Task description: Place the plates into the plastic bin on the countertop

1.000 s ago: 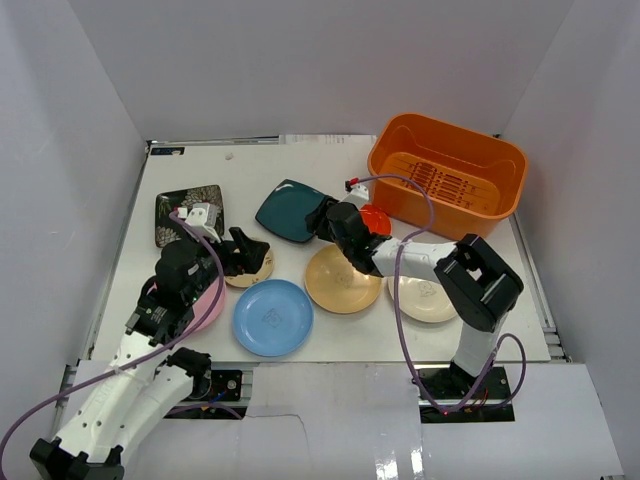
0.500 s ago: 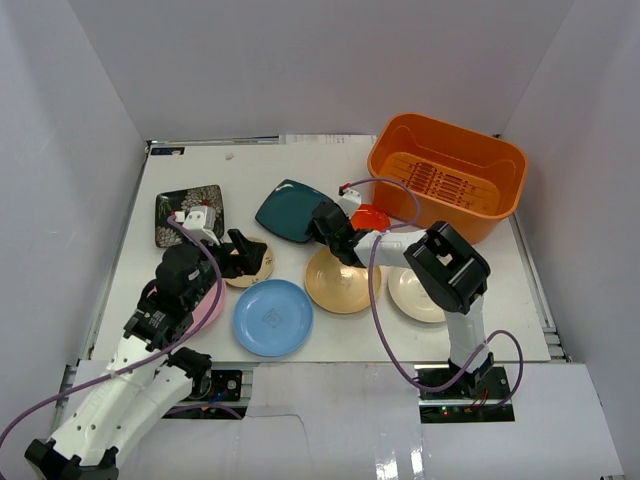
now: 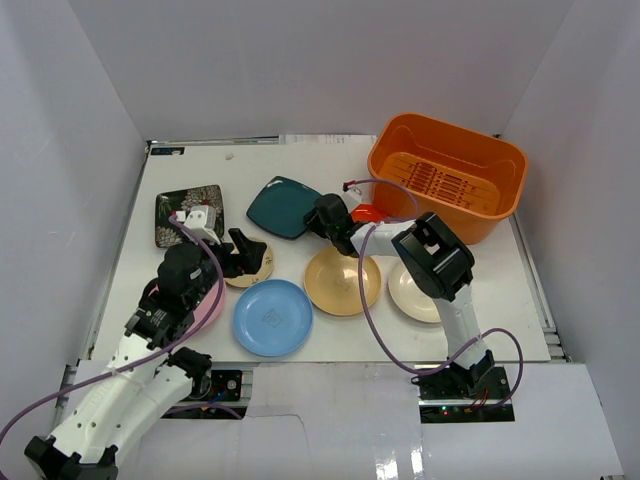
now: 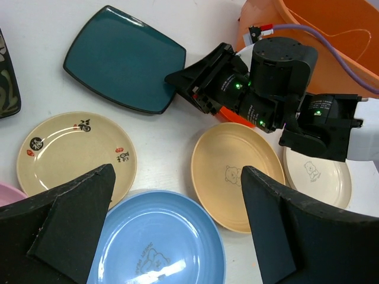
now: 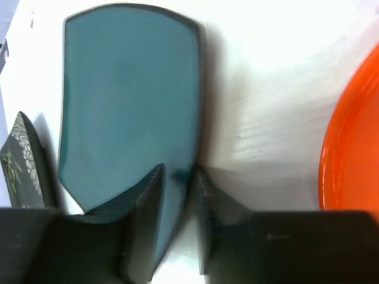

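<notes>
Jaws of the left gripper [image 3: 250, 250] stood wide apart over the beige patterned plate [image 4: 74, 155]. Rightward, the teal plate [image 3: 283, 207] lay flat on the countertop [image 3: 200, 170], its rim between the closing fingers of the right gripper [image 5: 177, 173]: pickup was under way. Next it likely needed lifting and carrying over the plastic bin [image 3: 482, 216] wall.

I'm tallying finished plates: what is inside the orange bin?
Only the plastic bin shows its own bare slotted floor, with no plate on it. Its near wall likely hides a thin strip of floor along that side.
</notes>
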`<state>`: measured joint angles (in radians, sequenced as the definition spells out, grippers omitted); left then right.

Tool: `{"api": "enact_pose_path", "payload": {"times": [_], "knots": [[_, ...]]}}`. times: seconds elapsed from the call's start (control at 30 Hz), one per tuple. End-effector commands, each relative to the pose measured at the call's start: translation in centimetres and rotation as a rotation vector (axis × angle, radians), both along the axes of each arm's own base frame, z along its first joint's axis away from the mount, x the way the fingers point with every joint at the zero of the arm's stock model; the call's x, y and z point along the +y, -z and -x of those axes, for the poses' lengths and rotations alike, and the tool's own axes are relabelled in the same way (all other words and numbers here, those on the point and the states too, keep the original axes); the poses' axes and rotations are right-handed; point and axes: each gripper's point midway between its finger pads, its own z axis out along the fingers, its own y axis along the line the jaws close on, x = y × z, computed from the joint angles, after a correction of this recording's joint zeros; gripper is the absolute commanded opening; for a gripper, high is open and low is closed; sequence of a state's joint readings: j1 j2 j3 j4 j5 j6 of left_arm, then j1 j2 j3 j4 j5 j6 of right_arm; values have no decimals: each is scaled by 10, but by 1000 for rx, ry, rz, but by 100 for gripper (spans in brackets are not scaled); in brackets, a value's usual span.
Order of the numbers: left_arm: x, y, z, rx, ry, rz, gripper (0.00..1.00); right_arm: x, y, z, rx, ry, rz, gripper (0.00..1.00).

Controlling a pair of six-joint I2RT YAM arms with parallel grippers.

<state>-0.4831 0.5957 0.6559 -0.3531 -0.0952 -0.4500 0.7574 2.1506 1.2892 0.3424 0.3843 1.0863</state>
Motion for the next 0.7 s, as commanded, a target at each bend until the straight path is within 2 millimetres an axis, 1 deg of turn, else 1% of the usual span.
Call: {"api": "enact_pose_path", "payload": {"times": [0.0, 0.07, 0.1, 0.13, 0.17, 0.23, 0.3, 0.33, 0.4, 0.43, 0.47, 0.5, 0.57, 0.6, 0.67], "knots": [[2, -14, -1, -19, -13, 6, 98, 16, 3, -3, 28, 10, -104, 30], [3, -13, -3, -16, -24, 2, 98, 14, 0, -4, 22, 32, -125, 19], [3, -13, -3, -16, -26, -1, 98, 15, -15, -7, -20, 44, -163, 9], [4, -13, -4, -15, -31, -3, 98, 14, -20, -7, -41, 47, -186, 8], [6, -12, -6, -12, -44, -7, 98, 10, -20, -4, -51, 51, -195, 8], [8, -11, -7, -8, -59, -8, 98, 13, -50, -6, -125, 36, -255, 8], [12, -10, -10, -3, -92, -3, 98, 15, -66, -2, -168, -2, -278, 8], [15, -10, -12, 1, -109, 0, 98, 18, -96, -3, -229, -16, -334, 8], [21, -12, -16, 4, -159, 13, 98, 18, -122, 0, -292, -43, -369, 8], [23, -10, -17, 14, -173, 16, 98, 17, -153, 1, -347, -54, -410, 8], [24, -10, -18, 19, -185, 19, 98, 16, -168, 2, -376, -63, -431, 8], [25, -13, -19, 17, -191, 19, 98, 14, -192, 6, -413, -80, -466, 8], [27, -13, -19, 20, -203, 18, 98, 6, -223, 6, -478, -83, -520, 8], [30, -14, -20, 19, -222, 14, 98, 4, -242, 10, -501, -102, -547, 8], [35, -15, -19, 16, -243, 10, 98, -2, -263, 13, -538, -116, -594, 8]]}}
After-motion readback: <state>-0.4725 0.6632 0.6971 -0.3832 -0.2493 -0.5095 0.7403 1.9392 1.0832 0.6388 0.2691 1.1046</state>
